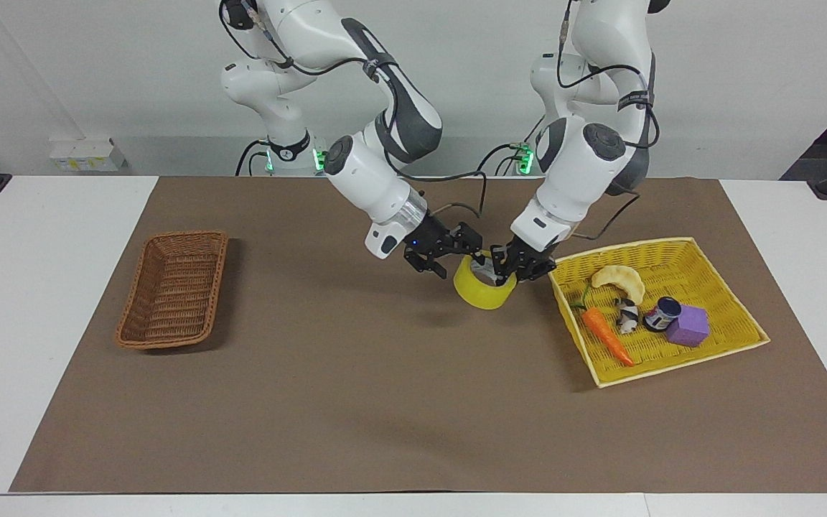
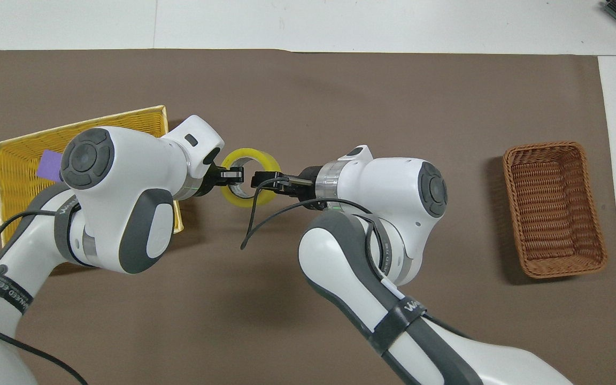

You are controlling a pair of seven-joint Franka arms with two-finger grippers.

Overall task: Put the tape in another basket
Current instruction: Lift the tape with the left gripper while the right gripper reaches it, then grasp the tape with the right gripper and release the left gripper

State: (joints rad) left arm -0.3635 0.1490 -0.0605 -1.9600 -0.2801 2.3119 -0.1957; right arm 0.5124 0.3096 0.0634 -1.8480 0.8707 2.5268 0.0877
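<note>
The left gripper (image 1: 521,264) holds the tape (image 1: 484,289) by its rim above the brown mat (image 1: 356,402), between the yellow tray (image 1: 733,348) and the basket (image 1: 173,298). The right gripper (image 1: 453,248), fingers spread, straddles the roll's other rim. No readable writing on the tape.

we're in a robotics lab: two arms mounted at a white table (image 1: 40,301) with brown mat (image 1: 356,388), bare wall.
</note>
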